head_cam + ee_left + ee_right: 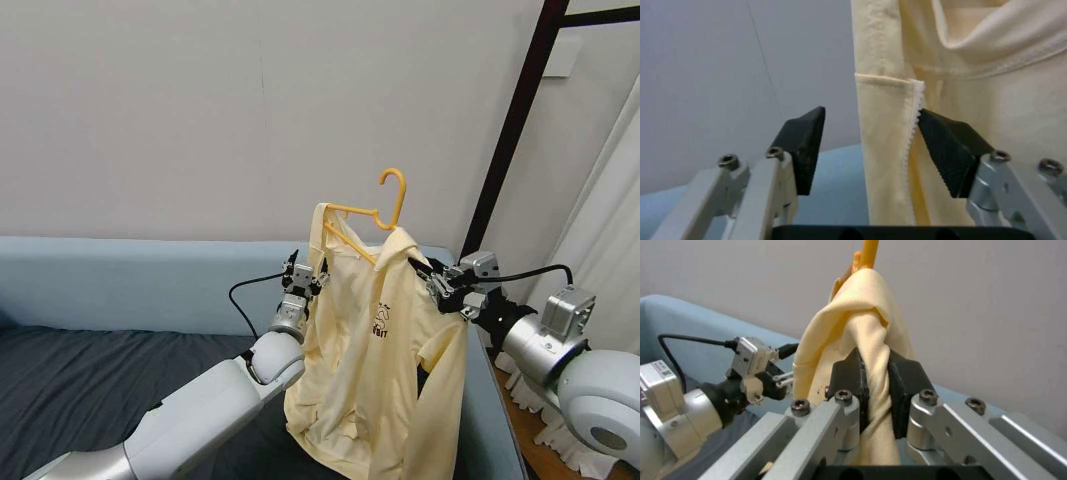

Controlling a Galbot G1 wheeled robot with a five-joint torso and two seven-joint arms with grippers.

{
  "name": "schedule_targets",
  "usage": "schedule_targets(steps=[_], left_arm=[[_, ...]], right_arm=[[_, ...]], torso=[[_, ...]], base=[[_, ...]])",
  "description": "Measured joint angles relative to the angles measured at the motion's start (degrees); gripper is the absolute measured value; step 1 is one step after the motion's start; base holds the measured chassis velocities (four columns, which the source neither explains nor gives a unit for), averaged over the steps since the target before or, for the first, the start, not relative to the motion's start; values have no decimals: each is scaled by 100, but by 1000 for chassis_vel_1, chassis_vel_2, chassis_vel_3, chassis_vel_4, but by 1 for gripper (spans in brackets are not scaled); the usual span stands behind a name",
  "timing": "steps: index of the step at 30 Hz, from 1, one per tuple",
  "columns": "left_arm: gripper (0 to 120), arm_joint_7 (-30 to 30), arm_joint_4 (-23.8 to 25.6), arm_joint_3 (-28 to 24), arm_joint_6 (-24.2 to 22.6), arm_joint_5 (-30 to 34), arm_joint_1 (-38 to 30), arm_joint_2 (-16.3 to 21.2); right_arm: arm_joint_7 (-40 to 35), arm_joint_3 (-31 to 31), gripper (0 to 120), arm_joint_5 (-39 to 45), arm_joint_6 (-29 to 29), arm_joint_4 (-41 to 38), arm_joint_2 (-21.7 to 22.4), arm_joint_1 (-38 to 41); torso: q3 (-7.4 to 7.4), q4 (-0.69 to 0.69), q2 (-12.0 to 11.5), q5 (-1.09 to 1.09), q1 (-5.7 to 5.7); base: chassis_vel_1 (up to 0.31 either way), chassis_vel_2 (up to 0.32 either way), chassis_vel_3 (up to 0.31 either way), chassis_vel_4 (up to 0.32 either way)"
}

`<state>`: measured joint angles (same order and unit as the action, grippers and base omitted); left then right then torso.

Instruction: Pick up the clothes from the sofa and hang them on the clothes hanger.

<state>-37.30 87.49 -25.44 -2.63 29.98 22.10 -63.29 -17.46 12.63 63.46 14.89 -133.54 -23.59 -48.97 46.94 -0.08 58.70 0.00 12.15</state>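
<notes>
Right gripper point(873, 385): fingers point(852, 382) clenched on a bunched fold of the pale yellow shirt point(370, 370), fabric squeezed between both pads. Left gripper point(870, 145): fingers point(803, 145) spread and released. The shirt's stitched side edge stood in the gap, close against one pad and clear of the other. In the head view the right gripper point(437, 283) pinched the shirt at its right shoulder, and the left gripper point(303, 272) sat just beside the opposite edge, pointing up. The shirt was draped over an orange hanger point(352, 210) with the hook free above the collar. The garment was lifted off the cushions, hanging in the air over the right end of the sofa point(130, 280) in front of its pale blue backrest. A black cable point(240, 295) looped from the left wrist. The hanging cloth hid the seat corner behind it. A dark slanted post point(505, 140) rose behind the right arm, with a white curtain point(610, 200) beyond and a plain wall point(200, 110) behind everything.
</notes>
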Motion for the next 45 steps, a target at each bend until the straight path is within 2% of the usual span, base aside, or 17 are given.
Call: schedule_targets(steps=[1,3,4,8,10,12,13,14,16,24,31,33,37,41,44,45], left_arm=[[54,0,0,0,0,0,0,0],[48,3,-65,10,0,-5,-10,-24],[41,10,-124,12,0,-4,-23,-53],[31,41,-252,13,-2,37,-65,-163],[18,61,-400,14,-7,144,-132,-270],[18,62,-423,14,-9,168,-147,-284],[15,62,-451,13,-12,197,-172,-299],[4,65,-468,5,-13,226,-208,-292],[0,64,-441,2,-12,250,-224,-220],[0,58,-157,57,27,284,-204,24],[0,115,224,145,-48,655,-457,389],[0,115,224,145,-48,655,-457,389],[0,362,342,155,-344,1402,-930,705],[0,495,353,95,-487,1713,-1191,813],[0,857,216,-311,-931,2235,-1972,906],[0,870,201,-345,-977,2285,-2034,903]], right_arm=[[0,0,8,0,0,0,0,0],[-7,-2,8,22,0,-24,-2,-5],[-12,0,8,43,0,-49,4,-22],[-13,22,8,82,-1,-80,21,-36],[-13,31,8,108,-5,-119,25,-53],[-13,32,8,111,-7,-128,24,-59],[-14,34,8,112,-11,-138,24,-68],[-17,44,8,108,-15,-160,28,-102],[-20,59,8,102,-16,-169,32,-129],[-26,41,8,15,-22,-120,-24,-190],[69,6,8,-205,-55,150,-104,-370],[69,6,8,-205,-55,150,-104,-370],[189,6,8,-302,-120,255,-135,-490],[218,-33,8,-341,-135,187,-176,-529],[462,-77,8,-332,-294,-121,-217,-602],[490,-84,8,-333,-310,-142,-210,-610]], torso=[[0,0,0,0,0],[0,0,0,0,0],[0,0,0,0,0],[0,-1,0,-1,0],[0,-2,0,0,0],[0,-2,0,0,0],[0,-2,0,0,0],[0,-2,0,0,0],[0,-2,0,0,0],[0,0,0,-1,0],[0,-1,0,-1,0],[0,-1,0,-1,0],[0,-1,0,-1,0],[0,0,0,-1,0],[0,-1,0,-1,0],[0,-1,0,-1,0]], base=[[0,0,0,0],[0,0,0,0],[0,0,0,0],[0,0,0,0],[0,0,0,0],[0,0,0,0],[0,0,0,0],[0,0,0,0],[0,0,0,0],[0,0,0,0],[0,0,0,0],[0,0,0,0],[0,0,0,0],[0,0,0,0],[0,0,0,0],[0,0,0,0]])
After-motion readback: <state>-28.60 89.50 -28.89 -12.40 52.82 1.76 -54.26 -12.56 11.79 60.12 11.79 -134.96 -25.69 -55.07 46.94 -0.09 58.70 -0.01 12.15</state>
